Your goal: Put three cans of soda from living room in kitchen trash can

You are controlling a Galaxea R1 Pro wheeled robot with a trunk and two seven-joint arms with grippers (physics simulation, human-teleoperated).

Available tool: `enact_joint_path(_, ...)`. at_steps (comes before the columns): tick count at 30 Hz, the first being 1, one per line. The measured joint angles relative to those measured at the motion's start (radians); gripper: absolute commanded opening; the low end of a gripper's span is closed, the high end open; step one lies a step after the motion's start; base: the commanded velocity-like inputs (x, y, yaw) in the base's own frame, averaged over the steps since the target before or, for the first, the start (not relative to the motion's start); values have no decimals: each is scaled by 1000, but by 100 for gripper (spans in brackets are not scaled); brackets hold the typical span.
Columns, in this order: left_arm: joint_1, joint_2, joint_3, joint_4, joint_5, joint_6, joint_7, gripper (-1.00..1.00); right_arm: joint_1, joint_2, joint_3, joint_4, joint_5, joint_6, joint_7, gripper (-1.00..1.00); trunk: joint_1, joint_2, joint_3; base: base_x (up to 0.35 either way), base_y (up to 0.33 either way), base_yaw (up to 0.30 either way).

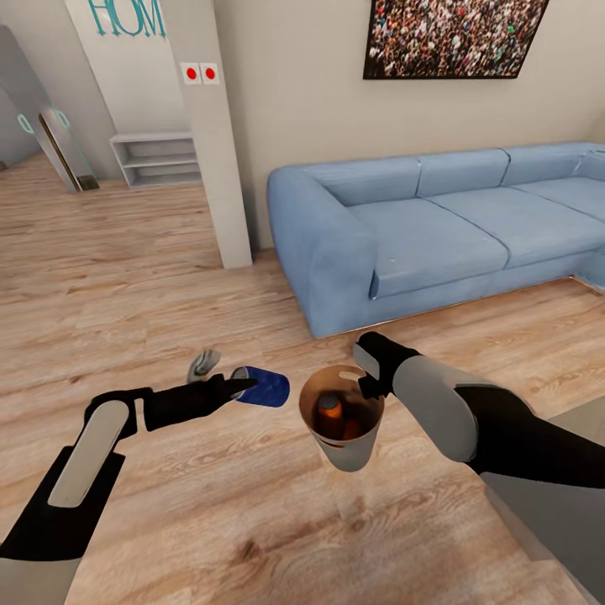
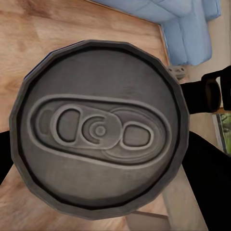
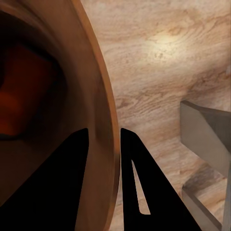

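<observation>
**Blue can held beside the bin**

The left tool (image 1: 239, 388) was clamped on the blue can (image 1: 265, 387), which lay sideways in the air just beside the bin (image 1: 344, 445), its silvery top (image 2: 98, 130) facing the left wrist camera. The right tool (image 3: 103, 159) gripped the bin's rim, one finger (image 3: 62, 183) inside the wall and one outside, holding it above the wood floor (image 1: 168, 277). An orange can (image 1: 329, 416) sat inside the bin. The blue sofa (image 1: 437, 218) stood behind
</observation>
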Motion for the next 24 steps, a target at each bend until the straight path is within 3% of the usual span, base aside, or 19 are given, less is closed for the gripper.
enact_joint_path(19,2,-13,-8,4,-3,-12,-13,-100,7,0,-2,-1,0,0,-1,-100,0,0,0,0,0,0)
enact_joint_path(24,2,-37,-10,6,-2,-14,-13,-100,7,0,0,0,1,0,-1,-100,0,0,0,0,0,0)
